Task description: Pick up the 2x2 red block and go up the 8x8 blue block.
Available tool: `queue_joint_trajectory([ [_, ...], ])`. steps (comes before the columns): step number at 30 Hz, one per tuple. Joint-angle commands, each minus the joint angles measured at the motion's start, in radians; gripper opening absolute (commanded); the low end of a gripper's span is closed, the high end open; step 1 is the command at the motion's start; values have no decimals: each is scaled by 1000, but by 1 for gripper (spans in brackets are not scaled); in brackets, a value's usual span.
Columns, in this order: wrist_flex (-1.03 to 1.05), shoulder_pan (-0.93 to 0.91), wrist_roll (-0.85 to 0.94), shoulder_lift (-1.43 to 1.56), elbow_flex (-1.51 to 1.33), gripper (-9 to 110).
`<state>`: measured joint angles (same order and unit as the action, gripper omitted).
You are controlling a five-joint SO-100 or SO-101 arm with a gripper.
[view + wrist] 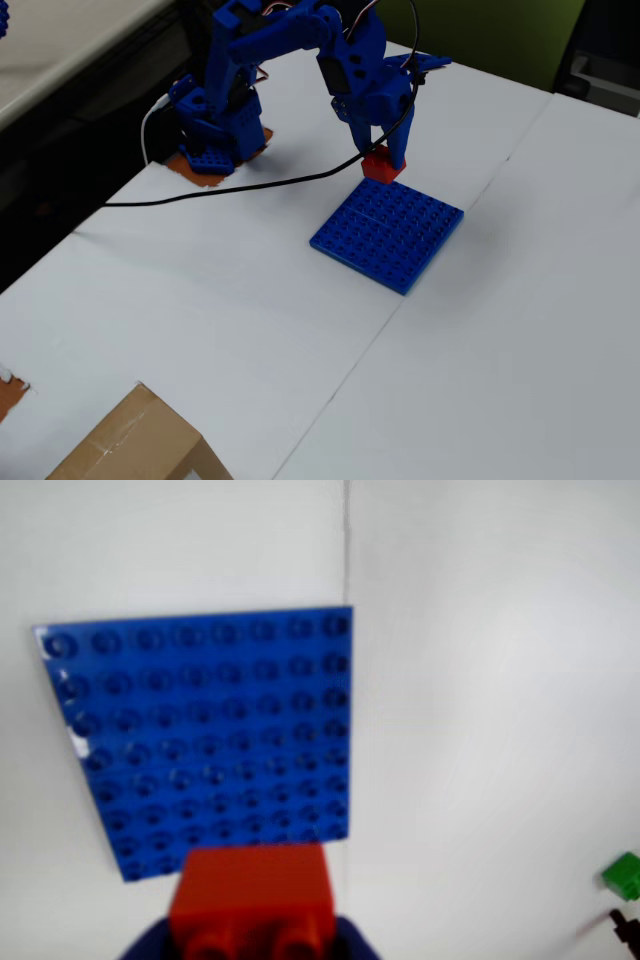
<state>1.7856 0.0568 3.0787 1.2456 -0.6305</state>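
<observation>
one gripper (382, 160) clasps red block (381, 166)

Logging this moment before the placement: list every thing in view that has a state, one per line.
Small red studded plastic brick: gripped, lifted near the plate's edge.
Large flat blue studded baseplate: flat on the table, bare.
Blue two-finger gripper: shut on the brick.
Small green piece: at the frame edge, unclear.

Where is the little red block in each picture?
Wrist view: the red block sits at the bottom middle, held in the gripper, just below the blue plate's near edge.
Overhead view: the red block is above the middle, under the gripper, at the blue plate's top corner.
Shared landmark: the blue plate, with the table seam running by it.
</observation>
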Motion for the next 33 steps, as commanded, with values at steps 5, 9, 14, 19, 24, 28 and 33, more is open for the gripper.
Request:
queue_joint_trajectory([
  [5, 32, -12, 232, 17, 21, 1],
  [9, 34, -17, 232, 15, 14, 1],
  [14, 35, -20, 225, 26, -12, 1],
  [19, 35, -21, 219, 28, -17, 2],
  [24, 35, -21, 219, 28, -17, 2],
  [28, 35, -18, 227, 29, -17, 2],
  [33, 35, -17, 219, 29, -17, 2],
])
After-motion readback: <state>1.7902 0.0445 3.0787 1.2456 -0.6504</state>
